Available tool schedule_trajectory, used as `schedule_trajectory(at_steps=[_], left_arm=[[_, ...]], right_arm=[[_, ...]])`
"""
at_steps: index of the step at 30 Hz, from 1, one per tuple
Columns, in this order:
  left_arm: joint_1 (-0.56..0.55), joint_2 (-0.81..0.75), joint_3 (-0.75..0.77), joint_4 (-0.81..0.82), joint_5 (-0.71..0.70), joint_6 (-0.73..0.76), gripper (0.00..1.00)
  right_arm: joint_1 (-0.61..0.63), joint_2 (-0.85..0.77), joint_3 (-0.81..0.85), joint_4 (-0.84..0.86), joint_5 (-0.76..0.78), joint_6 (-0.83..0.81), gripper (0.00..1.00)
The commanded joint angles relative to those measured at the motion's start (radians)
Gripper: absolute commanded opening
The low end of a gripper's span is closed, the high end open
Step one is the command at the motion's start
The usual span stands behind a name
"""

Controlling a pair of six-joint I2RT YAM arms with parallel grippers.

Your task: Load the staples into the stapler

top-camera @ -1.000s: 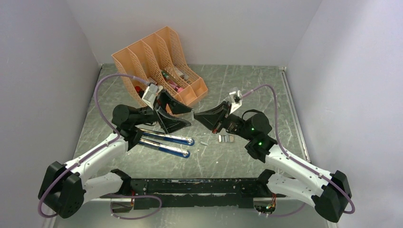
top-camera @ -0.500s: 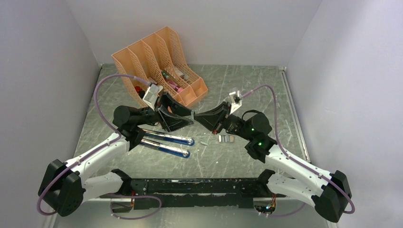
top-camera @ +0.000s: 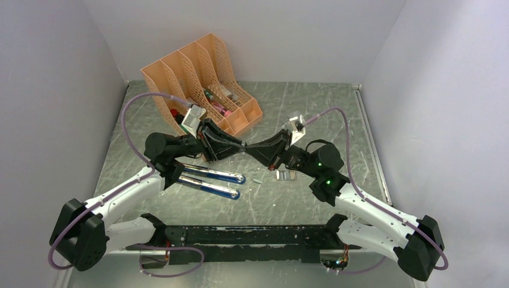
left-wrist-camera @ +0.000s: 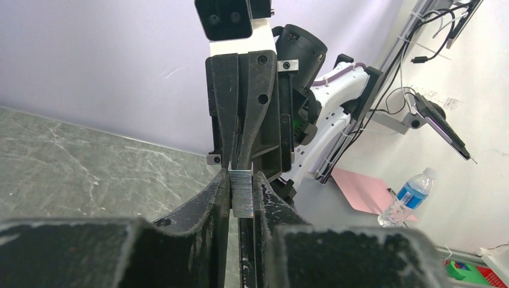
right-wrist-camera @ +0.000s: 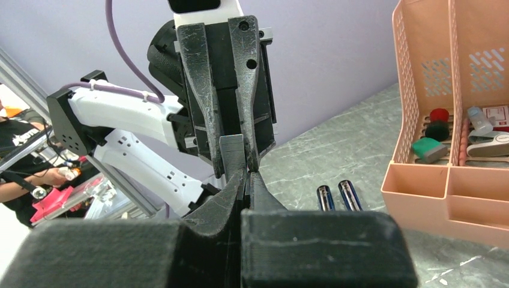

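Observation:
The staples (left-wrist-camera: 243,195), a short silvery strip, hang in mid-air above the table between the two grippers, which meet tip to tip. My left gripper (left-wrist-camera: 242,180) is shut on the strip's two flat sides. My right gripper (right-wrist-camera: 246,174) is shut and pinches the end of the staples (right-wrist-camera: 233,153) from the opposite side. In the top view the left gripper (top-camera: 242,146) and the right gripper (top-camera: 249,147) touch at their tips. The stapler (top-camera: 211,180), blue and silver, lies opened flat in two arms on the table below the left gripper; its ends (right-wrist-camera: 336,197) show in the right wrist view.
An orange mesh file organiser (top-camera: 180,66) holding small office items stands at the back left. A small staple box (top-camera: 286,176) and a tiny loose piece (top-camera: 258,180) lie on the table under the right arm. Grey walls close in both sides.
The left gripper has moved only slightly and has closed from wide open onto the staples. The right gripper has barely moved.

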Motion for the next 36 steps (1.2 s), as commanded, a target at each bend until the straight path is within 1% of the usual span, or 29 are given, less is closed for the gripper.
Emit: schedule_trajectory(at_steps=[1, 3, 5, 6, 9, 12, 14, 16, 17, 19, 20, 21, 23, 25, 27, 31, 36], left_arm=[[-0.010, -0.002, 0.029, 0.075, 0.021, -0.003, 0.16], [-0.010, -0.003, 0.029, 0.076, 0.025, -0.006, 0.13], [-0.010, -0.006, 0.031, 0.079, 0.030, -0.010, 0.12], [-0.010, -0.009, 0.032, 0.079, 0.032, -0.012, 0.11], [-0.009, -0.016, 0.032, 0.062, 0.029, -0.004, 0.11], [-0.009, -0.027, 0.032, 0.022, 0.020, 0.019, 0.11], [-0.009, -0.034, 0.040, -0.039, 0.011, 0.052, 0.11], [-0.016, -0.038, 0.069, -0.231, -0.002, 0.137, 0.08], [-0.033, -0.044, 0.096, -0.361, -0.022, 0.213, 0.07], [-0.093, -0.055, 0.160, -0.647, -0.132, 0.391, 0.07], [-0.138, -0.057, 0.188, -0.770, -0.213, 0.506, 0.07], [-0.182, -0.053, 0.209, -0.879, -0.303, 0.579, 0.07], [-0.240, -0.031, 0.232, -1.013, -0.423, 0.656, 0.07], [-0.280, -0.001, 0.217, -1.073, -0.483, 0.693, 0.07], [-0.333, 0.034, 0.195, -1.121, -0.567, 0.718, 0.07], [-0.447, 0.141, 0.185, -1.208, -0.692, 0.760, 0.07], [-0.559, 0.292, 0.206, -1.260, -0.806, 0.817, 0.07]], right_arm=[[-0.001, -0.016, -0.015, 0.013, 0.022, -0.002, 0.00], [-0.001, -0.023, -0.019, 0.007, 0.032, -0.004, 0.01], [-0.001, -0.039, -0.025, -0.005, 0.058, -0.009, 0.11], [-0.001, -0.051, -0.029, -0.017, 0.077, -0.014, 0.14], [-0.003, -0.115, -0.054, -0.062, 0.158, -0.029, 0.17], [-0.003, -0.207, -0.092, -0.112, 0.249, -0.041, 0.23], [-0.003, -0.271, -0.111, -0.161, 0.306, -0.056, 0.26], [-0.003, -0.332, -0.118, -0.233, 0.370, -0.074, 0.28], [-0.003, -0.358, -0.116, -0.273, 0.401, -0.083, 0.28], [-0.003, -0.406, -0.105, -0.367, 0.512, -0.091, 0.28], [-0.003, -0.425, -0.096, -0.430, 0.571, -0.086, 0.28], [-0.003, -0.442, -0.091, -0.480, 0.633, -0.083, 0.29], [-0.003, -0.470, -0.070, -0.590, 0.771, -0.058, 0.28], [-0.003, -0.477, -0.042, -0.707, 0.899, -0.016, 0.29], [-0.003, -0.480, -0.022, -0.790, 0.973, 0.011, 0.29], [-0.003, -0.489, -0.013, -0.835, 1.009, 0.023, 0.29], [-0.003, -0.506, -0.020, -0.890, 1.044, 0.068, 0.29]])
